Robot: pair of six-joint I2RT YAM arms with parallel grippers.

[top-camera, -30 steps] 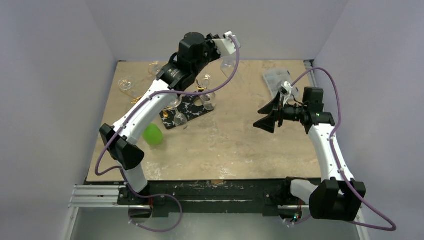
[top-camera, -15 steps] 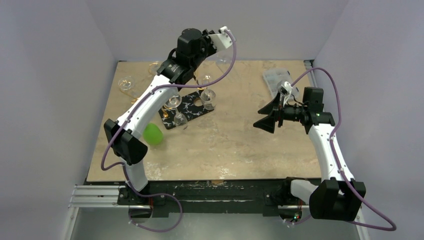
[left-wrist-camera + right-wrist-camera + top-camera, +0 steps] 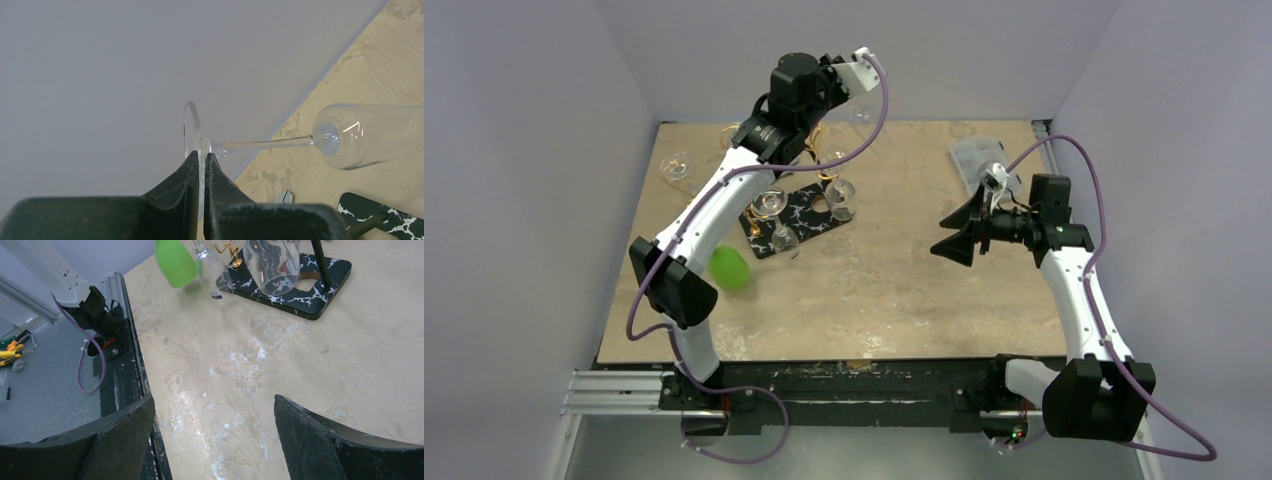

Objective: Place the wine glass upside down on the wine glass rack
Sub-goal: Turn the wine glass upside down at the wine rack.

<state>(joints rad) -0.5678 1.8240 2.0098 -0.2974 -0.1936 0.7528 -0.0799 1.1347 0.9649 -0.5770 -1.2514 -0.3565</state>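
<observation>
The clear wine glass (image 3: 265,144) hangs sideways in the air. Its round foot is pinched edge-on between the closed fingers of the left gripper (image 3: 201,157), and the stem and bowl reach away to that gripper's right. The thin gold wire rack (image 3: 228,250) stands upright, lower than that gripper.

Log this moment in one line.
left gripper: shut on glass foot, aloft | right gripper: open, empty | glass: not yet on rack

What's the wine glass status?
Left gripper shut on wine glass foot. Right gripper open, empty. Not yet on wine glass rack. Other glasses hang there.
</observation>
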